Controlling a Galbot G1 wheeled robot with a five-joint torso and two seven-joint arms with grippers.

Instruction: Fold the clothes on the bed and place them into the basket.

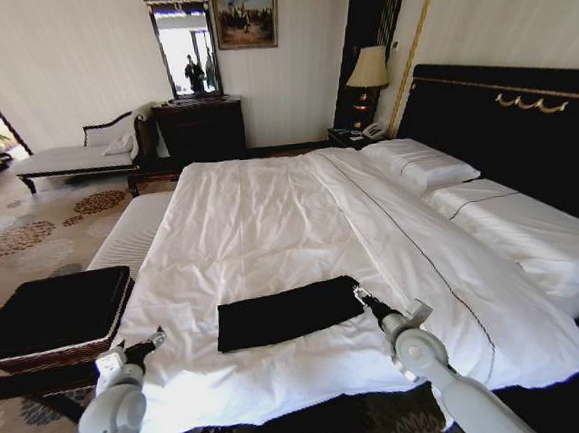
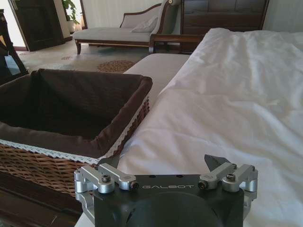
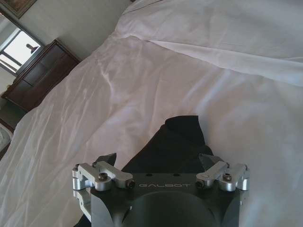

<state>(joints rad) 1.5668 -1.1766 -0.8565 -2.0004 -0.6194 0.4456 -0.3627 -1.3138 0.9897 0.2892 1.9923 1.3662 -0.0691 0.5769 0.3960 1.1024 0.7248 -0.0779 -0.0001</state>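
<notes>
Head view findings: the shirt (image 1: 287,313) lies on the near part of the bed (image 1: 270,228) as a dark, flat rectangle, already folded into a long strip by the look of it. No lettering is visible. My right gripper (image 1: 359,293) sits at the strip's right end, touching or just above the cloth. My left gripper (image 1: 157,338) is at the bed's near left edge, apart from the shirt, between it and the basket (image 1: 51,313).

Right wrist view: my right gripper (image 3: 158,160) has its jaws spread wide, 1 fingertip on each side of the shirt (image 3: 175,142), nothing clamped. Left wrist view: my left gripper (image 2: 163,165) also stands wide and holds nothing; the basket (image 2: 71,142) is just beside the sheet edge.

Judgement on the step in hand: this looks like taking the right end of the strip, either for 1 more fold or for the lift. To do it well I should close on the shirt alone, catching all layers at the end, and keep the fingertips from biting into the white sheet beneath. The left gripper should take the other end so the fold does not fall open in transfer.

Surroundings: a white bench (image 1: 130,234) runs along the bed's left side beyond the basket; pillows (image 1: 421,164) lie at the headboard, well apart. Between shirt and basket lies creased sheet, with my left gripper above it. The basket's raised rim must be cleared.
</notes>
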